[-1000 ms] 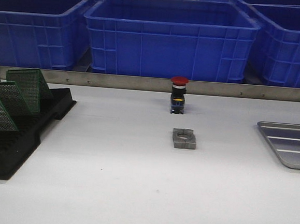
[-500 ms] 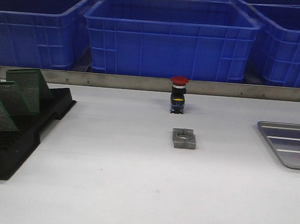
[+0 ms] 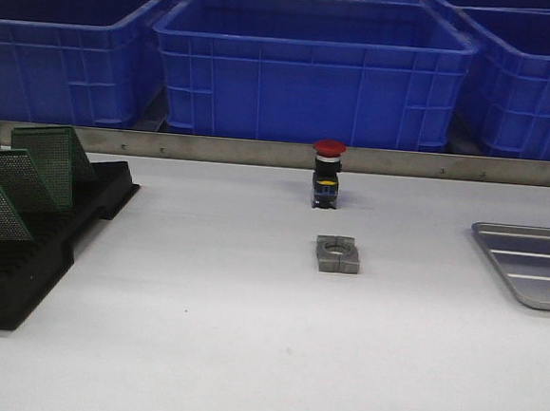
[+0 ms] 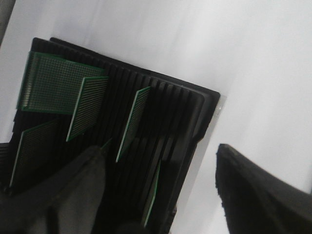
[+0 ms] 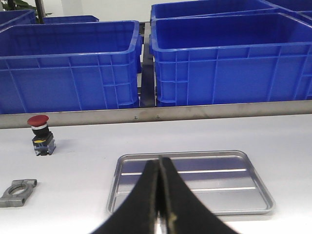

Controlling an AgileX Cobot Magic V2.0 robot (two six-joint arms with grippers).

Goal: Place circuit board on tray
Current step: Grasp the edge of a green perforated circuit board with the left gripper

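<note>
Ahead of me a white tabletop (image 3: 245,346) ends at a metal rail (image 3: 213,148), blue plastic bins (image 3: 309,70) behind, perhaps a pale wall beyond.

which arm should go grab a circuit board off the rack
Left. Its open hand hangs right over the black rack of circuit boards; the right hand is shut, over by the tray.

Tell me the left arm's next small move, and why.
Probably lower the open left gripper onto the nearest upright circuit board in the black rack. Its fingers hang spread above the rack holding nothing, and the tray is still bare. The right gripper is shut in front of the tray.
</note>
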